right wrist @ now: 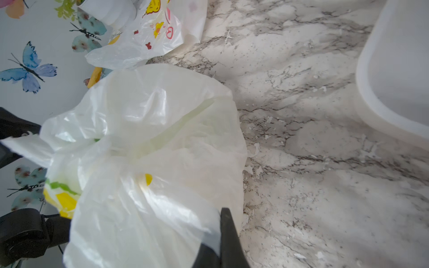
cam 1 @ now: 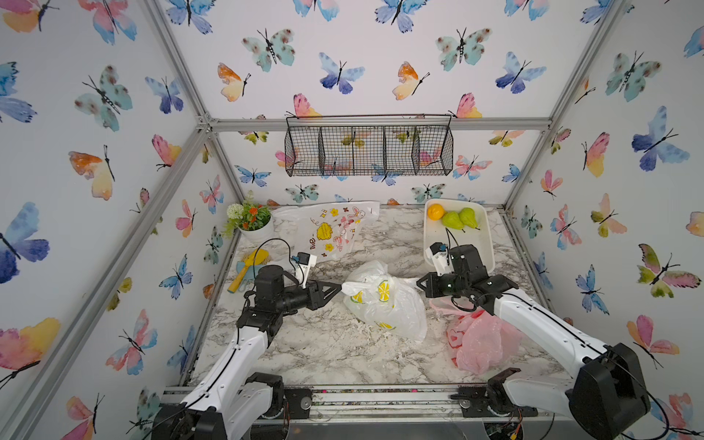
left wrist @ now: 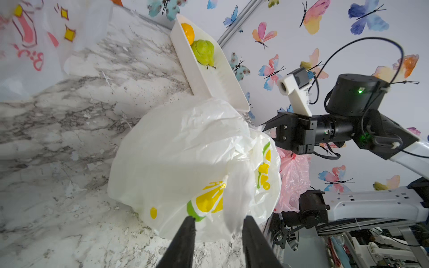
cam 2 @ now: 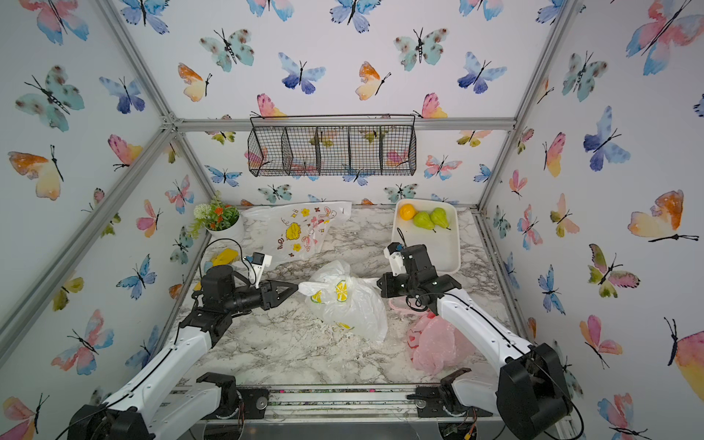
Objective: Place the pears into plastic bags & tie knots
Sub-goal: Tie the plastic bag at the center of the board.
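The lemon-print plastic bag (cam 1: 388,304) (cam 2: 346,304) bulges mid-table, and its handle strips are gathered into a knot (right wrist: 124,150) on top. My left gripper (cam 1: 340,288) (left wrist: 219,218) is open at the bag's left ear, and a loose white strip hangs between its fingers. My right gripper (cam 1: 418,284) (right wrist: 218,222) is shut on the right handle strip, with plastic covering one finger. Two green pears (cam 1: 452,220) (cam 1: 468,217) (left wrist: 203,52) lie in the white tray (cam 1: 487,251). The pink bag (cam 1: 480,343) lies bulging under the right arm. At the back the doodle bag (cam 1: 335,228) lies flat.
An orange (cam 1: 435,211) shares the tray with the pears. A potted plant (cam 1: 251,221) and a yellow tool (cam 1: 247,266) are at the back left. A wire basket (cam 1: 369,150) hangs on the rear wall. Aluminium frame rails border the marble table.
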Robot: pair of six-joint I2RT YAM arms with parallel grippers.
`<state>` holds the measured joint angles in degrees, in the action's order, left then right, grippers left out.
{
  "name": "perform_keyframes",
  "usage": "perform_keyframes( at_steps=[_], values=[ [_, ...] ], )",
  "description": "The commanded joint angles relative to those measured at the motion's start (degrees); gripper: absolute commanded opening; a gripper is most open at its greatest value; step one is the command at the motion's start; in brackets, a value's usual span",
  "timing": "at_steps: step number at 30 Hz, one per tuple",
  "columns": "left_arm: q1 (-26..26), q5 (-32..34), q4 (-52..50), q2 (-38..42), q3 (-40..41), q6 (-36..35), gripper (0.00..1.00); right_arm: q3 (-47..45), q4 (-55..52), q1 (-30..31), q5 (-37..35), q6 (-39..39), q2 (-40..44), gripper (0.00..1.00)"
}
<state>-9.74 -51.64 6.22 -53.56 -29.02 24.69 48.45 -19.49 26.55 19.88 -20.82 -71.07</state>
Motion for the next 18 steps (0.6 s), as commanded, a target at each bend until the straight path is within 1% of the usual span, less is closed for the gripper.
perform_keyframes(
  at_steps=[1, 2, 3, 4, 6, 9, 11, 12, 14, 15, 17, 18],
  values=[
    [0.1, -4.3, 3.2, -0.3, 0.2, 4.5, 0.59, 1.3, -2.0, -0.4, 0.6, -1.4, -0.2, 0.03],
    [0.1, -4.8, 3.5, -1.1, 0.5, 4.4, 0.63, 1.5, -1.9, -0.4, 1.0, -1.5, -0.4, 0.03],
    [-0.1, -4.6, 3.3, -2.1, 0.7, 4.3, 0.69, 1.5, -1.5, -0.3, 1.4, -1.8, -0.4, 0.03],
    [-0.3, -3.9, 2.4, -2.9, 0.3, 4.0, 0.72, 1.4, -1.1, -0.4, 1.8, -2.2, -0.3, 0.03],
    [-2.2, -2.9, 2.3, -3.9, -1.2, 3.8, 0.74, 1.1, -0.7, -0.4, 2.0, -2.6, -0.2, 0.03],
    [-7.3, 2.3, 1.3, -4.2, -4.0, 2.8, 0.76, 0.9, -0.6, -0.4, 1.8, -2.8, -0.4, 0.03],
    [-9.8, 6.5, -0.2, -5.6, -5.0, 0.9, 0.74, 0.6, -0.2, -0.4, 1.6, -3.0, -0.4, 0.03],
    [-10.6, 7.9, -0.5, -6.8, -5.4, -0.2, 0.73, 0.4, 0.3, -0.3, 1.5, -3.2, -0.4, 0.03],
    [-12.4, 8.6, -0.6, -9.1, -6.9, -1.0, 0.67, 0.2, 0.8, -0.4, 1.4, -3.7, -0.6, 0.03],
    [-13.5, 9.0, -0.6, -10.1, -7.8, -1.3, 0.63, 0.4, 0.7, -0.4, 1.2, -3.8, -0.8, 0.03],
    [-15.3, 9.9, -0.7, -11.5, -9.1, -2.0, 0.52, 0.8, 0.0, -0.3, 0.4, -4.4, -1.0, 0.03],
    [-15.9, 10.6, -1.7, -12.1, -9.6, -2.6, 0.43, 0.9, -0.2, -0.4, -0.4, -4.8, -0.8, 0.03]
  ],
)
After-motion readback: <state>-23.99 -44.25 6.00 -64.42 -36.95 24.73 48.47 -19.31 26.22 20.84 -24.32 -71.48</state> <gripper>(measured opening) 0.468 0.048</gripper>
